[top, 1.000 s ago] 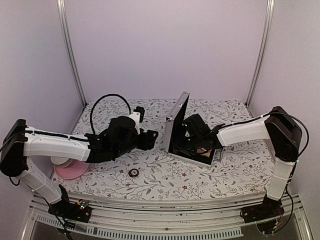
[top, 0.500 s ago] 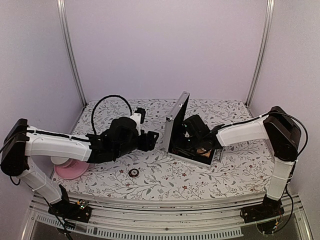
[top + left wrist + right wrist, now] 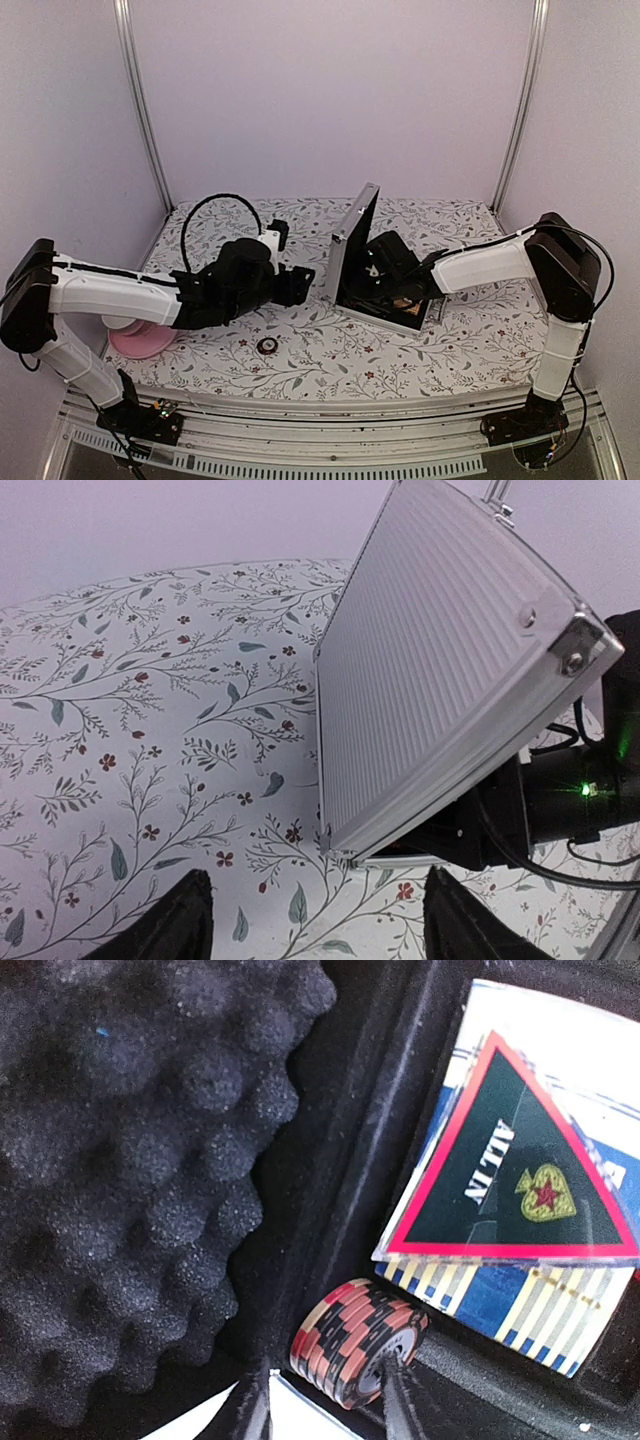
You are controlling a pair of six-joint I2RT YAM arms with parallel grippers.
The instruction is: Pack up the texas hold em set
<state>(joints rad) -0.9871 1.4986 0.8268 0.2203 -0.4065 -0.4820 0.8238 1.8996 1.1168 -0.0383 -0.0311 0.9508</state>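
The silver briefcase (image 3: 398, 318) sat open on the flowered counter (image 3: 480, 340), right of the middle. Its ribbed lid (image 3: 430, 680) stood up steeply on the left side. Inside, black egg-crate foam (image 3: 130, 1160) lined one part. A triangular "ALL IN" token (image 3: 510, 1160) lay flat on a blue-and-white striped card pack (image 3: 520, 1300). Just beside the pack, a short stack of red-and-black chips (image 3: 350, 1345) lay on its edge.

The right arm reached into the case from the right. The right fingers (image 3: 252, 1415) stood on either side of that stack, one of them touching its end. I could not tell whether they had truly pinched it.

Left of the lid, near it but apart, the left fingers (image 3: 185, 925) hung spread wide with nothing between them.

A small round token (image 3: 267, 346) lay alone on the counter nearer the front. Further left, a pink plate (image 3: 130, 345) showed from under the left arm.
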